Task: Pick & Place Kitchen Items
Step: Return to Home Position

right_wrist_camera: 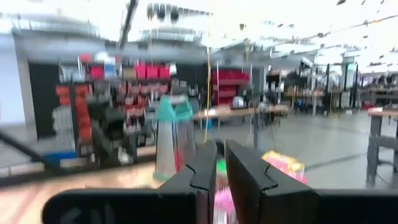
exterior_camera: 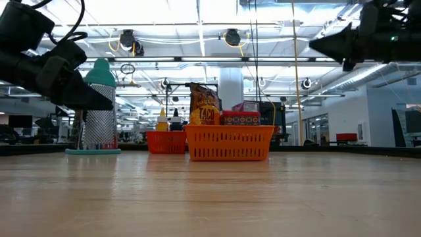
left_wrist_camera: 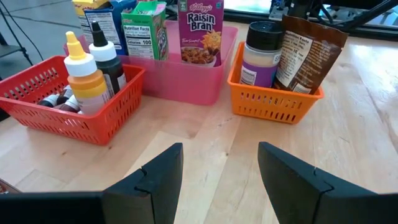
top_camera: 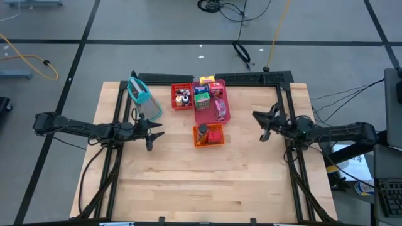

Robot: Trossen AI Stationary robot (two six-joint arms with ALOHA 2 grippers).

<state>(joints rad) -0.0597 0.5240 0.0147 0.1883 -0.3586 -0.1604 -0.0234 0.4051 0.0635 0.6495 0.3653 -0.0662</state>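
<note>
The kitchen items sit in three trays at the table's far middle. A yellow bottle and a dark bottle stand in the red tray. A Raisin Bran box and other boxes stand in the pink tray. A black-capped jar and a brown packet are in the orange tray. My left gripper hovers open at the left, pointing at the trays. My right gripper is raised at the right, shut and holding nothing.
A teal-framed grey box grater stands upright at the far left, beside the red tray. Bare wood stretches across the near half of the table. Black frame rails run along both sides.
</note>
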